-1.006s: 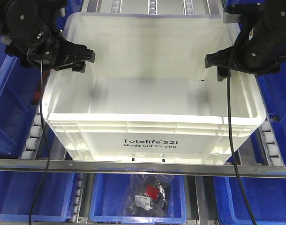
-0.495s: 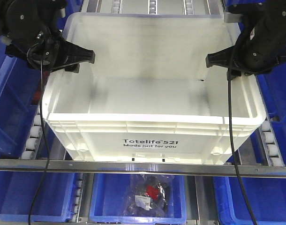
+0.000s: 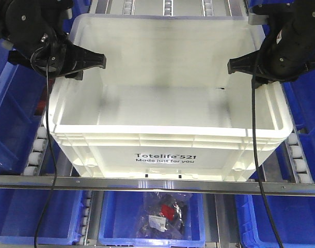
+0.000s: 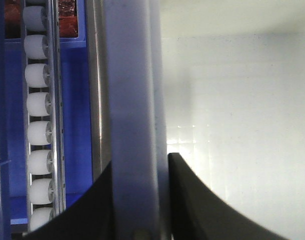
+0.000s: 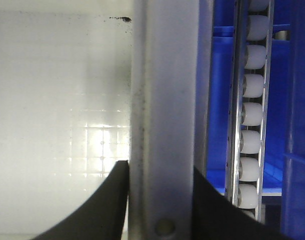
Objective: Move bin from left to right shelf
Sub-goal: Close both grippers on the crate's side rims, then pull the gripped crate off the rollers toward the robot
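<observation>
On the roller shelf (image 3: 54, 182) sits the bin (image 3: 168, 150), only its bare white floor showing. Left gripper (image 3: 90, 68) and right gripper (image 3: 242, 74) each pinch a side rim. Below, a blue bin (image 3: 113, 227) holds a bag (image 3: 160, 214) of dark parts.

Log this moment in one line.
left gripper: shut on bin left rim | right gripper: shut on right rim | bin: on shelf

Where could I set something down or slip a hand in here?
The floor inside the white bin, between its four walls, is bare. The side walls are crowded: the left gripper and right gripper clamp them, with roller tracks and blue bins close outside. The lower middle blue bin holds a bag.
</observation>
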Available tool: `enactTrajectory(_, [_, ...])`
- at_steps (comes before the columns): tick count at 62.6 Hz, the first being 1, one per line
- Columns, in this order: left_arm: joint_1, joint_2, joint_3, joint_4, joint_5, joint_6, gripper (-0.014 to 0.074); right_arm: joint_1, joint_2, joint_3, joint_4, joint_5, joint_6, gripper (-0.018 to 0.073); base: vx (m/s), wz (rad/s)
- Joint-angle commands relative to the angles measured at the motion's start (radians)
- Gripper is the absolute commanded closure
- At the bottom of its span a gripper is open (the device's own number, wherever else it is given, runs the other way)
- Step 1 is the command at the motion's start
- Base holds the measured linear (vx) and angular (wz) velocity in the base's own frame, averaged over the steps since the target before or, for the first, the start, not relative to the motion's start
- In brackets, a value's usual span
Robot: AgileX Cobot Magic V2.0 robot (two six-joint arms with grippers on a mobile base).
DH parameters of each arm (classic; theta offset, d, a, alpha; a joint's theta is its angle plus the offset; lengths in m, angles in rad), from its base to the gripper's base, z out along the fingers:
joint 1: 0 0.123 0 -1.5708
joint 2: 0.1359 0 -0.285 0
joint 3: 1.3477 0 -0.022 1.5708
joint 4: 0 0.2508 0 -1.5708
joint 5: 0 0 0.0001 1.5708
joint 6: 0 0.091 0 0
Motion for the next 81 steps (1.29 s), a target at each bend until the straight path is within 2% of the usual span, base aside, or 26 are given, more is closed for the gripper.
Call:
enactTrajectory(1, [0.003,-0.043,-0.033,0.034,-0.023,0.010,0.0524,-0.001,-0.037,-0.033,-0.019,-0.030,-0.008,0.0480,0.00,0.00])
enactTrajectory(19, [0.003,-0.094,-0.033,0.033,-0.030,0.010,0.0524,-0.001,-0.090,-0.033,-0.018,-0.053,-0.012,0.0559,0.00,0.00])
enactTrajectory(34, [0.003,-0.168,-0.033,0.026,-0.040,0.010,0.0524,-0.001,-0.179,-0.033,-0.015,-0.085,-0.015,0.0559,0.00,0.00])
enactTrajectory(48, [0.003,-0.225,-0.033,-0.028,-0.046,0.010,0.0524,0.000,-0.242,-0.033,-0.012,-0.088,-0.015,0.0559,0.00,0.00])
enactTrajectory(67, [0.003,-0.252,-0.033,-0.029,-0.038,0.010,0.0524,0.000,-0.265,-0.033,-0.012,-0.073,-0.016,0.0559,0.00,0.00])
enactTrajectory(81, [0.002,-0.278,-0.027,-0.030,-0.042,0.057,0.0524,0.001,-0.301,-0.014,0.001,-0.084,-0.019,0.0559,0.00,0.00])
